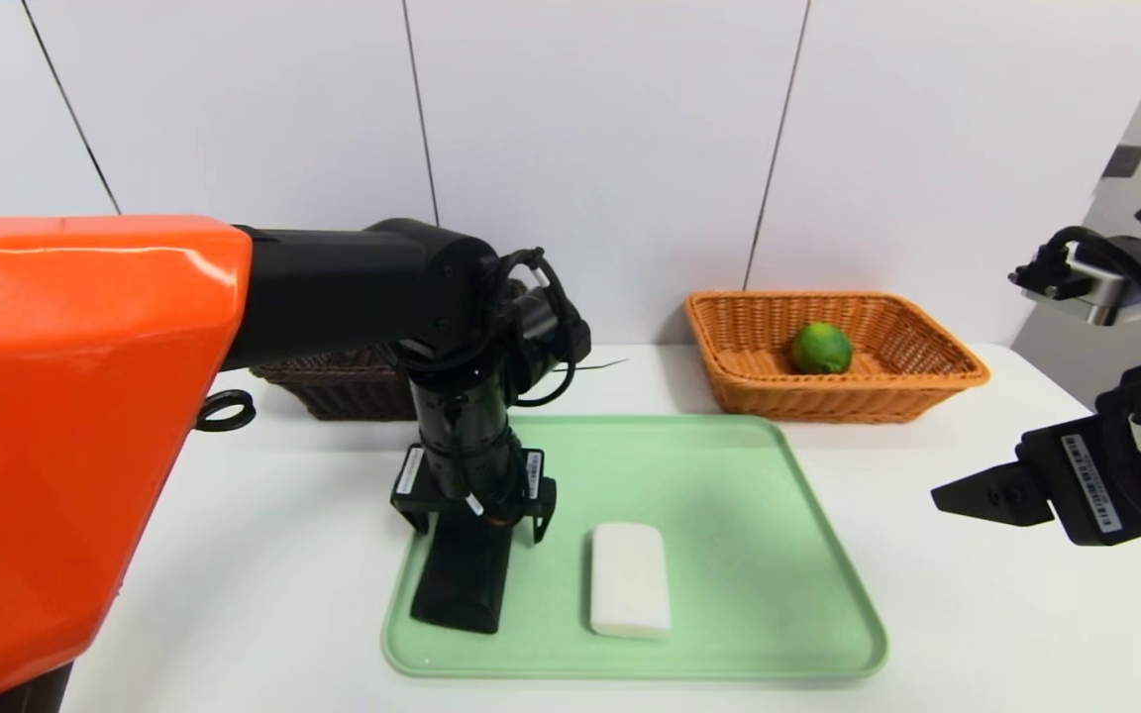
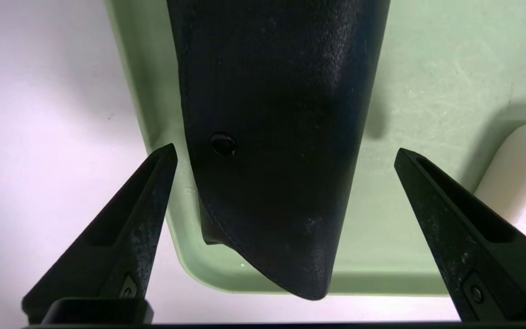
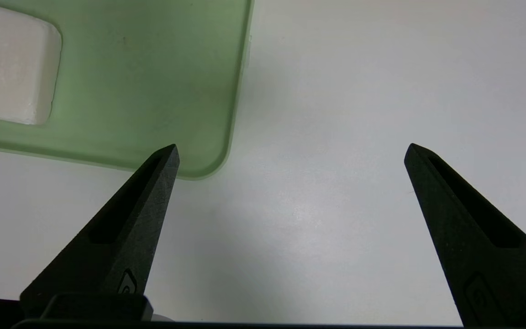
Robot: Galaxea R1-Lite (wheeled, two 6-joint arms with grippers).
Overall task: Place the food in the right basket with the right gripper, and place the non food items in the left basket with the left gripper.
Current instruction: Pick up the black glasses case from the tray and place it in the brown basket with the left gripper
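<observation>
The green food (image 1: 821,348) lies inside the orange-tan right basket (image 1: 937,380). The dark left basket (image 1: 333,392) stands behind my left arm, mostly hidden. A long black leather-like case (image 1: 462,586) (image 2: 272,137) lies on the left of the green tray (image 1: 729,515). My left gripper (image 1: 480,530) (image 2: 285,148) hangs over the case's far end, open, a finger on each side and not touching it. The white block (image 1: 630,579) (image 2: 525,183) (image 3: 9,64) lies beside the case. Off the tray's right, above the bare table, my right gripper (image 1: 967,495) (image 3: 290,148) is open and empty.
The tray (image 2: 427,68) (image 3: 153,68) sits mid-table with its right half bare. The white table (image 1: 977,614) surrounds it, and a panelled wall stands close behind both baskets.
</observation>
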